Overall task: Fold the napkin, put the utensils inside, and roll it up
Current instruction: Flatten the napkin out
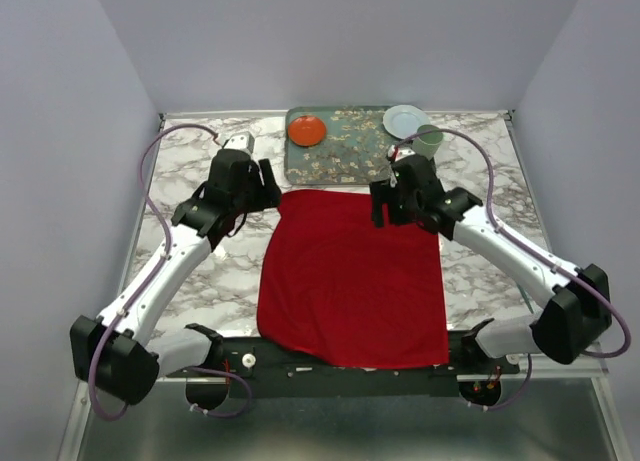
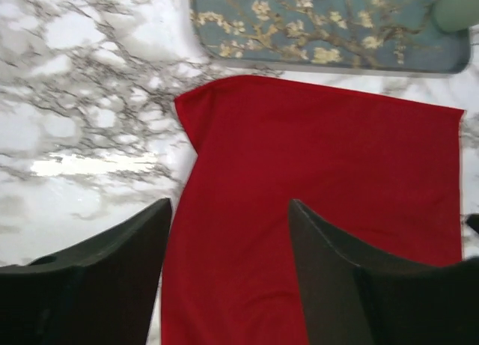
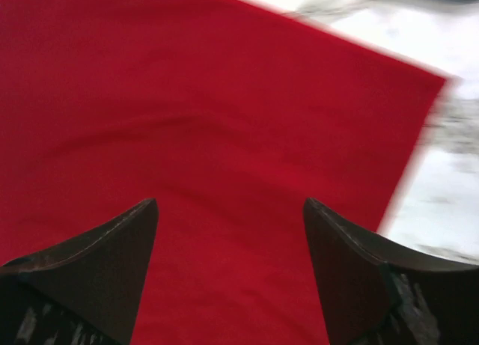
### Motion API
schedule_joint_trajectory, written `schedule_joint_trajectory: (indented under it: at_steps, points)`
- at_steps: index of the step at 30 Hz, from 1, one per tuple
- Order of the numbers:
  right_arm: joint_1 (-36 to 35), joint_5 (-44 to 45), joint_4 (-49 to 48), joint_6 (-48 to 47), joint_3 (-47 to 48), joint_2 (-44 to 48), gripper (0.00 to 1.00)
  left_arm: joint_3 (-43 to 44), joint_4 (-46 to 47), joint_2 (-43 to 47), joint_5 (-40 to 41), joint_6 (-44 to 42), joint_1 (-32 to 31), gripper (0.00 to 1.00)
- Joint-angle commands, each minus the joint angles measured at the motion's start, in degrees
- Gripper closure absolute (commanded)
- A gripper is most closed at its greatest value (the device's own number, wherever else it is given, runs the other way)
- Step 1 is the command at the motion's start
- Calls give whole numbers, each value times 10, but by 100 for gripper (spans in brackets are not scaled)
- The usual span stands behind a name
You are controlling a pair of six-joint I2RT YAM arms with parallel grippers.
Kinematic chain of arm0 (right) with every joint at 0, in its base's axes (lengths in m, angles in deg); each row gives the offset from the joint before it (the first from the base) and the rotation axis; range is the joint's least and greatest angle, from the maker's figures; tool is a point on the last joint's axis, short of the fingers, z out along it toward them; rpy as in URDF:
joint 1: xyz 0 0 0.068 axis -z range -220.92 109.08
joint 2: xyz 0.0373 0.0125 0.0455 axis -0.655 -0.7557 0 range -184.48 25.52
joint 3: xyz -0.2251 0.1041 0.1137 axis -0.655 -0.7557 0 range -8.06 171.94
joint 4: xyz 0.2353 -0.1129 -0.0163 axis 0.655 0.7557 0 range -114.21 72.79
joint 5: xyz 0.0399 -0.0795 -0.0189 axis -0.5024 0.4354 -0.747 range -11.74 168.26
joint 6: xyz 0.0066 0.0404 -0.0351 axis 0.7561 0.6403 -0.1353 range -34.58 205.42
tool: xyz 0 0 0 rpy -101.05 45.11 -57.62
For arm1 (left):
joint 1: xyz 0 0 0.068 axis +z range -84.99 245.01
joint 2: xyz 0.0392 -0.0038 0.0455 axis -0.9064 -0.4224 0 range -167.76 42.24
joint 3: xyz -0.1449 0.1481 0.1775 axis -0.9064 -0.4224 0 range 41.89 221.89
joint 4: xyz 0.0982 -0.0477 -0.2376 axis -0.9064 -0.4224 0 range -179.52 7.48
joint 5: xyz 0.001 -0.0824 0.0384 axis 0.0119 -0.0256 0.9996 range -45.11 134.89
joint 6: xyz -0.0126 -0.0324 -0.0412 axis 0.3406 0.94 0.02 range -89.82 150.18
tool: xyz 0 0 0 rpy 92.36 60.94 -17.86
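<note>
1. At centre frame in the top view, the napkin [image 1: 350, 281] is spread flat and unfolded, with nothing laid on it; folding, loading and rolling are all judged outstanding.
2. Its outline is nearly square, so no clear long axis is noted; the upper edge lies just below the tray [image 1: 355, 169].
3. The left gripper [image 2: 228, 278] and right gripper [image 3: 230, 278] are both held with fingers spread, empty, over the cloth's upper corners.

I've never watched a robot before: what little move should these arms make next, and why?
Probably lower the left gripper and right gripper to pinch the far corners of the napkin: it lies flat, unfolded, and both hover open near them.
</note>
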Motion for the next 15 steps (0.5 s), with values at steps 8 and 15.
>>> schedule_joint_trajectory:
  at_steps: [8,15]
  points:
    - [-103,-278,-198,171,-115,-48,40,-200,126,-8,-102,113,1,56]
    - [-105,-202,-196,156,-127,-85,62,-128,151,-75,-98,97,27,58]
